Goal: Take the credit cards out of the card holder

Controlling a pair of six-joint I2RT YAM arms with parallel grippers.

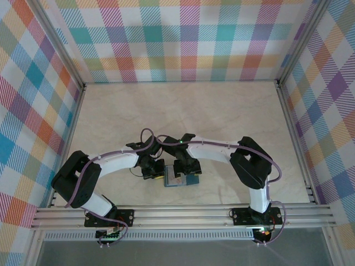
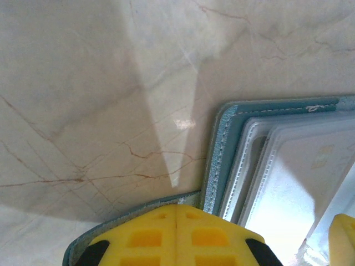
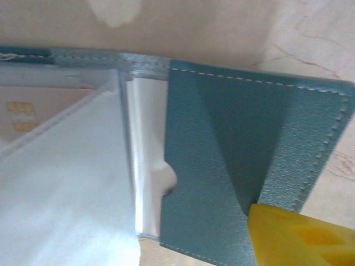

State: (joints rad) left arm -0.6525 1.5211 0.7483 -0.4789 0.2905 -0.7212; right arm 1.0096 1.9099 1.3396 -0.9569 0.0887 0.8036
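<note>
The teal card holder [image 1: 181,180] lies open on the marble table near the front edge, between both grippers. My left gripper [image 2: 176,209] is shut, its yellow fingertips resting on the holder's teal edge [image 2: 219,160] at the left side, with nothing seen between them. Clear plastic sleeves [image 2: 288,183] hold a whitish-pink credit card [image 3: 39,111] with a gold chip. My right gripper [image 1: 186,168] hovers over the holder's right half, open. One of its yellow fingers [image 3: 299,235] sits by the teal pocket panel [image 3: 233,155], with a sleeve [image 3: 145,166] to the left.
The pale marble tabletop [image 1: 183,116] stretches behind the holder. Checkered walls [image 1: 183,39] enclose the back and both sides. A metal rail [image 1: 183,213] runs along the front by the arm bases.
</note>
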